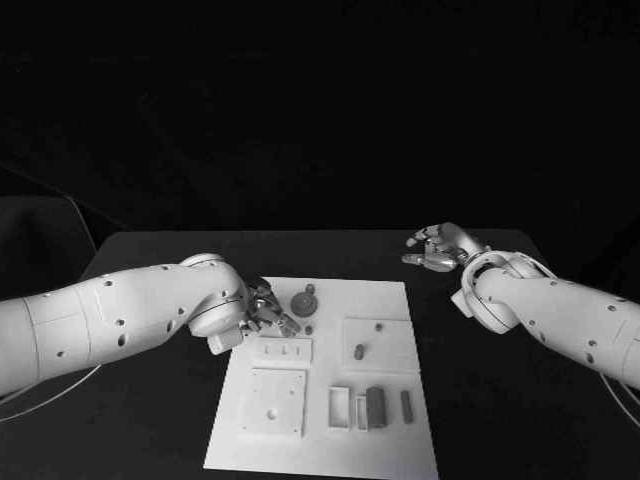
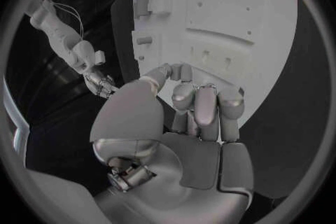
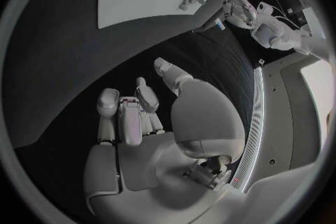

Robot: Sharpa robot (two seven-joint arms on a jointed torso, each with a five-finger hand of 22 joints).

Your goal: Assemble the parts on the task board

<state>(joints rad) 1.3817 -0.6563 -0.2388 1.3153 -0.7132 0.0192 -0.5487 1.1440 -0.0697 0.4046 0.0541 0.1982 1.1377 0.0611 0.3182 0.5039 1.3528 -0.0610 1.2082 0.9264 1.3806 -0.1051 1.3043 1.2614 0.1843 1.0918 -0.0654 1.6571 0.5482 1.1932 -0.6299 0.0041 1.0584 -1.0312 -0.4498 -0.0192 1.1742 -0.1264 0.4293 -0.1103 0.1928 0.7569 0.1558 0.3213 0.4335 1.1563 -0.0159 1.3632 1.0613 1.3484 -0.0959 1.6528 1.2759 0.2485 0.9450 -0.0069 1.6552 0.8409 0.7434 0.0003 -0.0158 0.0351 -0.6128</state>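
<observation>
Left hand (image 1: 267,312), fingers curled around a small part, over the task board (image 1: 392,300); right hand (image 1: 438,248) empty beside it

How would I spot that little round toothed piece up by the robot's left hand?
Start at the white rectangular task board in the middle of the black table. Go to its far edge, just beside the silver left hand. There lies the small dark gear-like round part; its neighbours nearer the robot are straight, peg-like or block-shaped pieces.

The white task board (image 1: 385,300) lies flat mid-table, small grey parts (image 1: 359,351) scattered on it.
</observation>
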